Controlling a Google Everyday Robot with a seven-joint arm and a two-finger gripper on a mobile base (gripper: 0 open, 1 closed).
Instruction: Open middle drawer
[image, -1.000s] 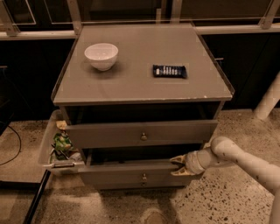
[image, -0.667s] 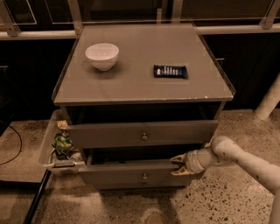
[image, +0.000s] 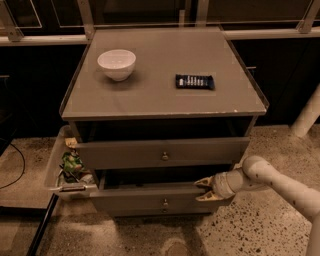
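Observation:
The grey cabinet (image: 165, 102) has three drawers. The top, taller-fronted drawer (image: 125, 154) is pulled out a little. Below it the middle drawer (image: 135, 198) with a small brass knob (image: 165, 202) stands pulled out a bit further, with a dark gap above its front. The slim lowest drawer (image: 150, 212) shows just under it. My gripper (image: 202, 190) reaches in from the right on its white arm (image: 270, 177), at the right end of the middle drawer's top edge. Its fingers are spread, one above the edge and one in front of the drawer face.
A white bowl (image: 116, 64) and a dark snack bar (image: 195, 81) lie on the cabinet top. A side bin (image: 59, 167) with green packets hangs on the cabinet's left. A white post (image: 307, 115) stands at the right. Speckled floor lies in front.

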